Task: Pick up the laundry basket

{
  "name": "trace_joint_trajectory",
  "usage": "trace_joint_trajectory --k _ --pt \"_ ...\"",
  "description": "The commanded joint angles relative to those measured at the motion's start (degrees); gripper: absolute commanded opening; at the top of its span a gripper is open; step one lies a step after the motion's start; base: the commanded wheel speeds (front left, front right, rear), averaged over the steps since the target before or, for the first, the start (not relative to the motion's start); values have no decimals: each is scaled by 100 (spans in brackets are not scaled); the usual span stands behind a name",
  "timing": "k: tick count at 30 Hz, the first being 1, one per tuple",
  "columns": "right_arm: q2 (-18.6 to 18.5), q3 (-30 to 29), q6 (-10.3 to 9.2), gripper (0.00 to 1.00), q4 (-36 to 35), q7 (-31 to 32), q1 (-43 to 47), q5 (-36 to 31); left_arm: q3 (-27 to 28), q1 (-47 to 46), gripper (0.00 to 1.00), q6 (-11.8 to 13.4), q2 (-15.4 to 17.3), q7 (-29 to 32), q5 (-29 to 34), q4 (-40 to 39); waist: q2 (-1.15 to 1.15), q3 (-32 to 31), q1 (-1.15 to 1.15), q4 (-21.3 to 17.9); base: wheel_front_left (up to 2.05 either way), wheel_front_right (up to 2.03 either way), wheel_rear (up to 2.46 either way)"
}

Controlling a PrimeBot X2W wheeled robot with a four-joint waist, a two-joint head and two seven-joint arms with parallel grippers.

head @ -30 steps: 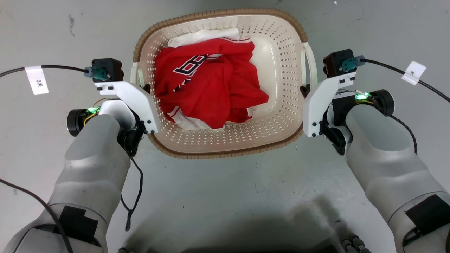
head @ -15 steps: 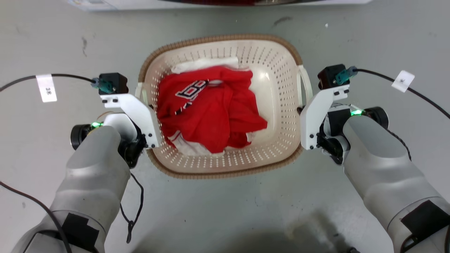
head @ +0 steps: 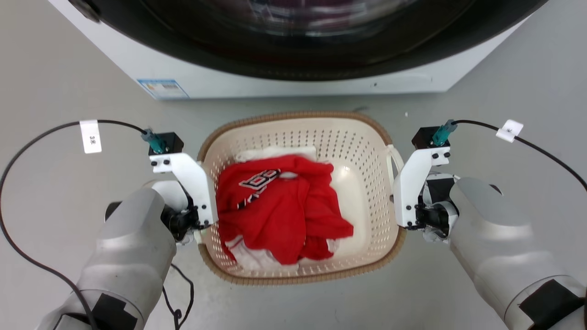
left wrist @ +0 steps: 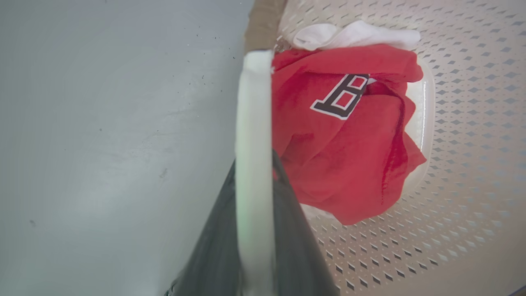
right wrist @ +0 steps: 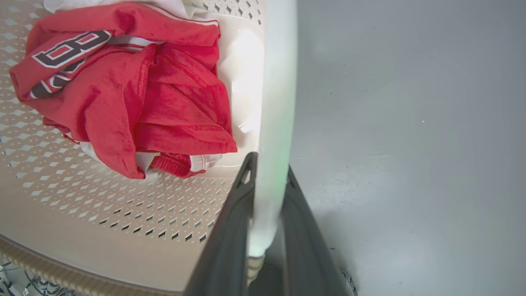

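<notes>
Head view: your laundry basket [head: 298,278] is held up off the grey floor [head: 55,68] just in front of the washer [head: 293,85], whose dark round door runs off the top edge. It lies between your left arm [head: 133,238] and right arm [head: 495,229], one at each short side. A red jersey [head: 279,206] is bunched in the middle over a white cloth [head: 275,153]. The right handle [head: 395,160] shows as a white loop beside the white camera bracket [head: 408,183] on that wrist. From up here the brackets cover both grips, so you cannot tell how the claws stand.

Left wrist view: here you get what the head camera hides. The left gripper [left wrist: 254,160] has its two dark fingers closed narrowly on the left handle [left wrist: 252,102], one on each side of the white bar and touching it. The brown rim [left wrist: 263,20] meets the handle's far end. To the handle's right are the jersey and the perforated basket wall; to its left is bare floor.

Right wrist view: the mirror of that. The right gripper [right wrist: 269,164] is pinched onto the right handle, which rises between the fingers as a blurred white band. The jersey, showing a dark numeral, lies to the left in the basket, with floor to the right.
</notes>
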Motion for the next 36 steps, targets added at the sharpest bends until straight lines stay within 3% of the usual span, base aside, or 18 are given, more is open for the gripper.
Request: trace_joint_trajectory --k 1,6,21,36 --pt "245 34 96 0 -88 133 59 122 -43 90 0 -85 -247 201 -118 -42 0 -514 0 53 0 0 0" --pt "242 55 96 0 -67 569 142 335 -102 142 0 -85 -230 549 -254 30 0 -998 0 64 0 0 0" --pt "190 174 96 0 138 1222 576 648 -433 516 0 -85 -342 714 -363 102 0 -2338 0 59 0 0 0" --pt "190 236 95 0 248 1140 967 718 -559 998 0 -85 -443 650 -495 210 0 -2929 0 94 0 0 0"
